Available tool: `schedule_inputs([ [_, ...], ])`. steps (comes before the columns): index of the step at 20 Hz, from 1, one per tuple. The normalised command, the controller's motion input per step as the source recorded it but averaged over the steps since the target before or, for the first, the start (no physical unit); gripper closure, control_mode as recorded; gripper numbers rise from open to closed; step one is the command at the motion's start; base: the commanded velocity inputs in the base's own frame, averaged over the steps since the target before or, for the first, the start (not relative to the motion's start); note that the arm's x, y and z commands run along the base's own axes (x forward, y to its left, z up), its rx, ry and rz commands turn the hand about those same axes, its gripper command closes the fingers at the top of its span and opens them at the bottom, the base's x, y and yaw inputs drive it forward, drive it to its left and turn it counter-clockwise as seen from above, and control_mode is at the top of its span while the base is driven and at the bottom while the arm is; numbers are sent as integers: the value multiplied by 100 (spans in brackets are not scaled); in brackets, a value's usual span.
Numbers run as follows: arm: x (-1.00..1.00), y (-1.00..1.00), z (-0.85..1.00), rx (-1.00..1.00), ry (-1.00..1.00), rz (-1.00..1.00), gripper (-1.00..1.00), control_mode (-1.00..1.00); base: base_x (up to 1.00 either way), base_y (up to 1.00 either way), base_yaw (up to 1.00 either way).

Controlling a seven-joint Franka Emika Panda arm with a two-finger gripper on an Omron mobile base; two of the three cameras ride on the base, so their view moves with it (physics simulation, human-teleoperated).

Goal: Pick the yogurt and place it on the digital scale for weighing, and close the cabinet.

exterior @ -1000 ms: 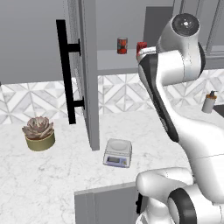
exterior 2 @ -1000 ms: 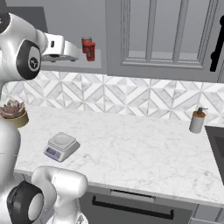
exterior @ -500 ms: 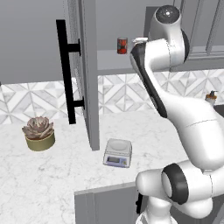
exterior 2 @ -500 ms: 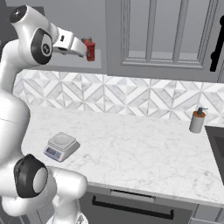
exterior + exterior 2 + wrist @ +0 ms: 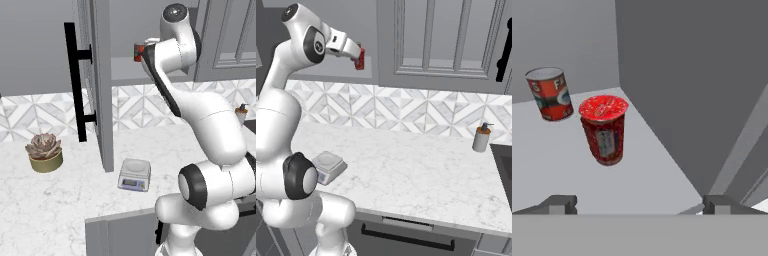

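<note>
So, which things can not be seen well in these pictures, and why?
- Yogurt: clear in the hand view; in the left base view the arm covers it.
- Label text on the yogurt and on the can: too small and blurred to read.
- Tool: its open fingertips are cut by the bottom edge of the hand view.
- Digital scale: display too small to read; in the right base view the arm partly hides it.
- Cabinet door: cut off by the top edge.

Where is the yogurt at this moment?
In the hand view the yogurt stands upright on the open cabinet's shelf, just right of the red can and nearer to the camera.
</note>
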Motion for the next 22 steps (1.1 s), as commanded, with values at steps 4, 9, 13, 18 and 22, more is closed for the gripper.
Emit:
schedule_inputs([
  [4,57,0,-2,0,0,-7,-100,-100,0,0,0],
  [9,57,0,-13,-1,0,-3,-100,-100,0,0,0],
  [13,56,0,-10,-1,0,-2,-100,-100,0,0,0],
  [18,45,0,-3,0,0,0,-100,-100,0,0,0],
  [22,17,-6,-1,0,0,0,-100,-100,0,0,0],
])
